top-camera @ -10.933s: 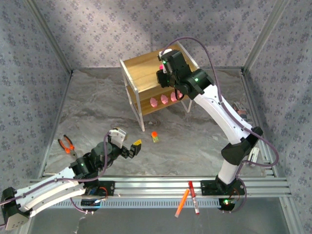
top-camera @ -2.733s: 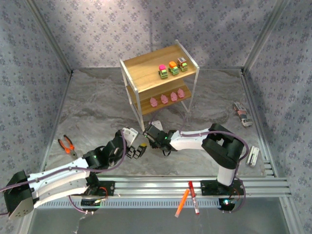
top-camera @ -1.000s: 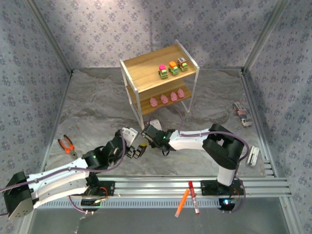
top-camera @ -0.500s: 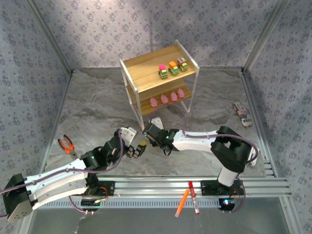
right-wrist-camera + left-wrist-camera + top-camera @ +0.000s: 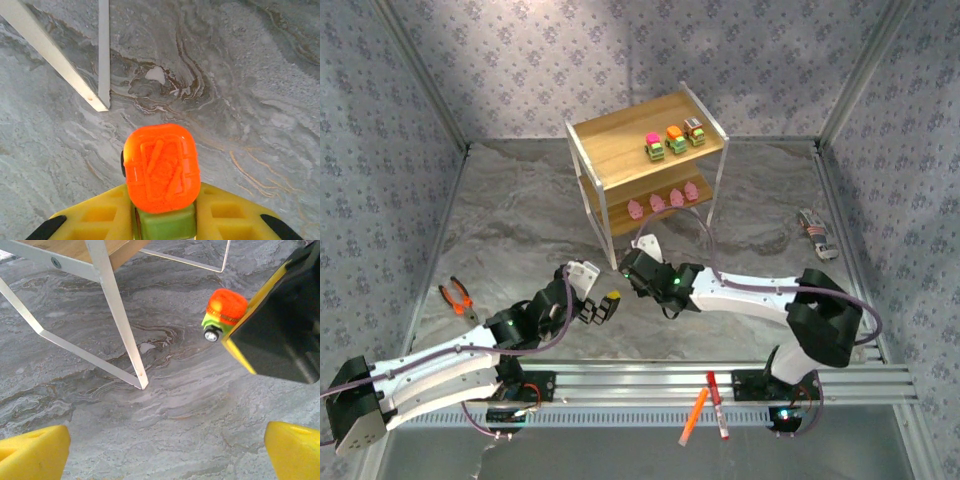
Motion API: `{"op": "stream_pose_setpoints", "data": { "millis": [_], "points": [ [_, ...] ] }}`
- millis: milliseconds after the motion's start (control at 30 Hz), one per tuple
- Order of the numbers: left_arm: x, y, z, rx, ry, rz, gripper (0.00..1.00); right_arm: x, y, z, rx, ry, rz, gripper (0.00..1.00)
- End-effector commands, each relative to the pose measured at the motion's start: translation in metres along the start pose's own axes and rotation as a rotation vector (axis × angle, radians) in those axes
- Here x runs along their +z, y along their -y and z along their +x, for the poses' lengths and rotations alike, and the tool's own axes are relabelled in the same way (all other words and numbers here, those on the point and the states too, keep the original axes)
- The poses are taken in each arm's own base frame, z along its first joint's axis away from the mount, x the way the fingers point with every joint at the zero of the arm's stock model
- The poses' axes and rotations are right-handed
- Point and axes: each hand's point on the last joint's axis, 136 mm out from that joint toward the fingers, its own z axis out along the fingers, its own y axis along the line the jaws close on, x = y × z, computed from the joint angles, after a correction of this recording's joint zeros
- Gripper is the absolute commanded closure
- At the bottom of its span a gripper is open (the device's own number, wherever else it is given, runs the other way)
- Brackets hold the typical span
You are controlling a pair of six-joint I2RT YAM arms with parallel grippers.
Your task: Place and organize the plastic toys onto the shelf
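My right gripper [image 5: 162, 212] is shut on a small yellow-green truck with an orange top [image 5: 161, 167], held just above the floor beside the shelf's front leg [image 5: 103, 55]. From the left wrist, the same truck [image 5: 226, 310] sticks out of the right gripper's dark finger [image 5: 280, 335]. The shelf [image 5: 620, 150] stands at the back, with three trucks [image 5: 673, 138] on its top board and four pink pigs [image 5: 668, 200] on the lower one. Just left of the right gripper [image 5: 628, 266], my left gripper [image 5: 600, 305] is open, with nothing between its yellow pads [image 5: 32, 450].
Orange-handled pliers [image 5: 457, 297] lie at the left. Two marker pens [image 5: 705, 408] rest on the front rail. A small grey object [image 5: 815, 233] and a white one [image 5: 840, 320] lie near the right wall. Thin white shelf legs [image 5: 120, 315] stand close to both grippers.
The right arm's elbow has swung out to the right, and its gripper has shifted slightly right with the truck still in it. The left arm has barely moved.
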Motion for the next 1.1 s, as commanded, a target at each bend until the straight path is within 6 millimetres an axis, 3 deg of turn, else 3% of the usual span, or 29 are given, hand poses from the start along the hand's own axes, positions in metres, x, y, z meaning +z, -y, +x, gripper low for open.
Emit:
{"op": "stream_pose_setpoints", "data": {
  "millis": [0, 233, 1067],
  "points": [
    [-0.003, -0.002, -0.010, -0.029, 0.030, -0.005, 0.01, -0.020, 0.009, -0.010, -0.007, 0.032, 0.026, 0.72],
    [-0.002, -0.001, -0.009, -0.026, 0.026, -0.001, 0.00, -0.048, 0.014, -0.032, -0.009, 0.088, 0.016, 0.72],
    [-0.002, 0.008, -0.010, -0.024, 0.030, 0.048, 0.00, -0.122, 0.028, -0.082, -0.006, 0.229, -0.016, 0.73]
  ]
}}
